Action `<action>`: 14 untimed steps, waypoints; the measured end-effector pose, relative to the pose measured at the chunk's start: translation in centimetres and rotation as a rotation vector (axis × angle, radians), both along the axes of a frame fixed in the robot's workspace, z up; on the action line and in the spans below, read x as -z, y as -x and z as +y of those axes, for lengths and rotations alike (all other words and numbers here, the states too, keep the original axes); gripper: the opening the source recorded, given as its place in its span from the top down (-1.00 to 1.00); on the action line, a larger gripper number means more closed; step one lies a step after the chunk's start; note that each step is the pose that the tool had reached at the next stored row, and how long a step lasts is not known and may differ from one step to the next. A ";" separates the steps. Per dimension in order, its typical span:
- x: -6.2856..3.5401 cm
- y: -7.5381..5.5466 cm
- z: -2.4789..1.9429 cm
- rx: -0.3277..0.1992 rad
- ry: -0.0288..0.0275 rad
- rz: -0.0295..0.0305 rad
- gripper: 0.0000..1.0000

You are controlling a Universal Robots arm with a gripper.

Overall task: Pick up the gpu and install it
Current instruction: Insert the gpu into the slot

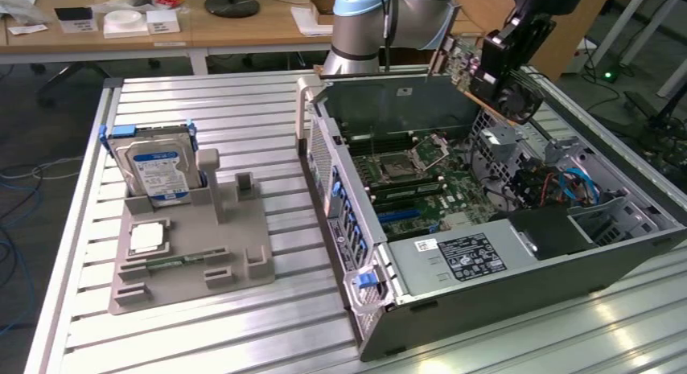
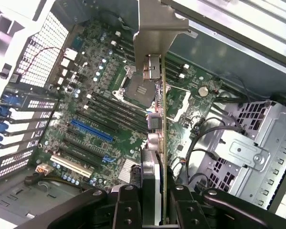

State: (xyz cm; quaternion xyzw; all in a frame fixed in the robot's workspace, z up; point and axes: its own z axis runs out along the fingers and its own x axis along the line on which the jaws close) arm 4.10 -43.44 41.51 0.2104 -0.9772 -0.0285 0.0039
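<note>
My gripper holds the gpu in the air above the far side of the open computer case, at the exterior view's upper right. The card hangs tilted, green-brown board towards the arm, black cooler on the other face. In the wrist view the gpu is edge-on between my fingers, its silver end bracket pointing away from the camera. Below it lies the motherboard with a blue slot and a white slot.
A grey fixture on the slatted table holds a silver hard drive with a blue-white label and a narrow green memory stick. Inside the case sit a labelled power supply, cables and a metal drive cage.
</note>
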 end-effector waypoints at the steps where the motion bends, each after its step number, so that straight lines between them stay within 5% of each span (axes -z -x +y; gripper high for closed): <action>1: 0.00 0.0 0.00 0.000 0.0000 0.0001 0.44; 8: 0.00 0.0 0.00 -0.006 0.0000 0.0000 0.44; 14: 0.00 0.0 0.00 -0.061 0.0000 0.0000 0.44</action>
